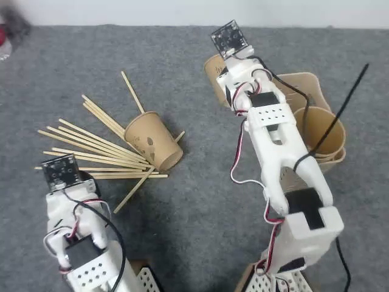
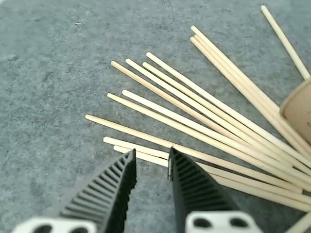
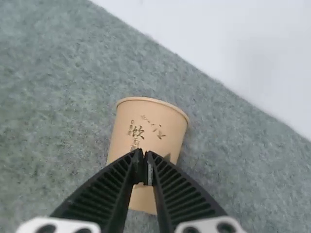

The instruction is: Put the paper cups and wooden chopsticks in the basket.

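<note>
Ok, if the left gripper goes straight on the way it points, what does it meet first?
The left gripper, open, points at the wooden chopsticks; the nearest two lie right at its fingertips, so those come first, though its height above them is unclear.

The right arm (image 1: 276, 140) covers most of a paper cup (image 1: 213, 72) on the far side of the desk (image 1: 200, 201), along with the left part of the basket (image 1: 313, 82). A fallen cup (image 1: 153, 141) hides the right ends of the wooden chopsticks (image 1: 97, 149). The right gripper (image 3: 146, 158) masks its cup's near end. A cropped object (image 1: 5, 33) in the far left corner is too blurred to identify.
</note>
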